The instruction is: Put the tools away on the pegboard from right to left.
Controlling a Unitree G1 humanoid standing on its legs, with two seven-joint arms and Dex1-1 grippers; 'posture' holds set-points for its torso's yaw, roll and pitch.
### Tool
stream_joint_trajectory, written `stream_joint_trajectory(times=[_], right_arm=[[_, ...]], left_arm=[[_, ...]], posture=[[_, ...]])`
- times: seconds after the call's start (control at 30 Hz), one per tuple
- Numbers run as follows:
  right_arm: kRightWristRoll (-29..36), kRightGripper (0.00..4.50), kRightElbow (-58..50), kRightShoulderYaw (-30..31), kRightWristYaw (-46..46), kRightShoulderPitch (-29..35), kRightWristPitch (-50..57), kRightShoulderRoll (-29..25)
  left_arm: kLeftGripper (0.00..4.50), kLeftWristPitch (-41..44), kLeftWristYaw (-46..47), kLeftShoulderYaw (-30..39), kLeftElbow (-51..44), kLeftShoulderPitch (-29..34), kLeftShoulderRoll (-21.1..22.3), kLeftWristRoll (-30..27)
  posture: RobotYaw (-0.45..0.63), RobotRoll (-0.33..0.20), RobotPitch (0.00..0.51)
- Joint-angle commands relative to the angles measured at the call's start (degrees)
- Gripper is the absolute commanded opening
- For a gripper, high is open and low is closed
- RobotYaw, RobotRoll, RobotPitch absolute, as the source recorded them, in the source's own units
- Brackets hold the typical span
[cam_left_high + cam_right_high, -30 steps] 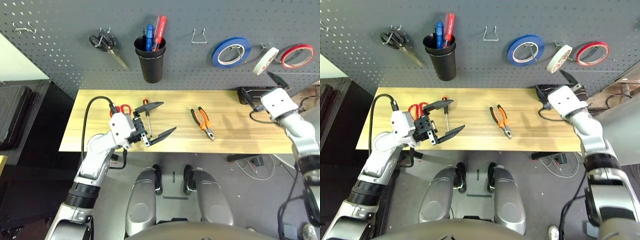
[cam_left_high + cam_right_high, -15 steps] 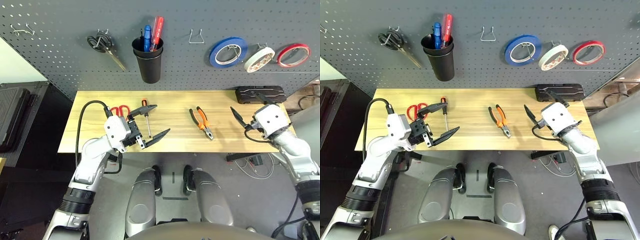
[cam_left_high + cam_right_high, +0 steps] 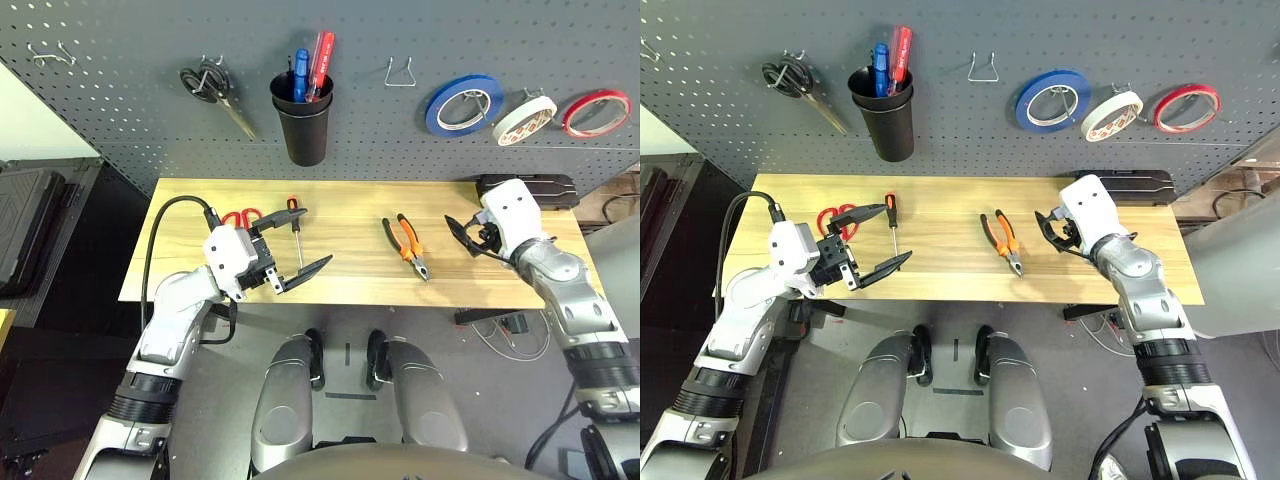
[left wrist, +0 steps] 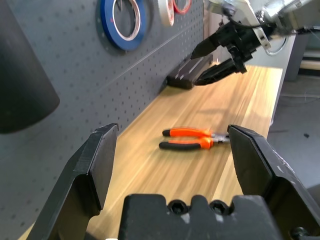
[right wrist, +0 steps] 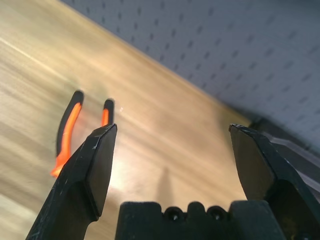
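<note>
**Tape is up; the pliers look next**

The pegboard (image 3: 400, 155) carries the white tape roll (image 3: 545, 106), hung between the blue roll (image 3: 435, 110) and the red roll (image 3: 620, 100). That step looks done, and fetching the pliers seems to be in hand. The counter (image 3: 360, 275) below holds the three remaining tools: pliers (image 3: 408, 250) near the middle, screwdriver (image 3: 293, 204) and red-handled scissors (image 3: 231, 218) toward the robot's left.

The right gripper (image 5: 174, 127) is over the counter to the right of the pliers, jaws wide apart and empty. It should probably move left, line up across the handles and descend, then lift toward the bare wire hook (image 3: 400, 84). The left gripper (image 4: 172, 127), near the screwdriver, also has its jaws apart, holding nothing.

The pliers lie flat, their orange-and-black handles spread toward the pegboard and their metal nose toward the robot.
</note>
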Motion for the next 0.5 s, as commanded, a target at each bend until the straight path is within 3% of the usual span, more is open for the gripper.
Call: stream_joint_trajectory(times=[0.03, 0.33, 0.5], right_arm=[[0.4, 4.45, -1.5, 2.4, 0.9, -1.7, 8.5, 1.1], [-0.6, 4.45, 5.6, 5.3, -1.0, -11.0, 26.0, 4.1], [-1.3, 4.45, 12.8, 6.8, -2.1, -16.2, 29.0, 5.8]], left_arm=[[4.5, 1.7, -0.3, -0.4, 1.2, 0.4, 1.0, 1.2], [4.5, 0.9, -2.2, -2.1, 4.4, -1.4, 3.3, 4.8], [4.5, -0.5, -4.2, -3.3, 6.2, -2.5, 4.6, 6.4]], posture=[[0.1, 0.0, 0.276], [0.1, 0.0, 0.289], [0.11, 0.0, 0.297]])
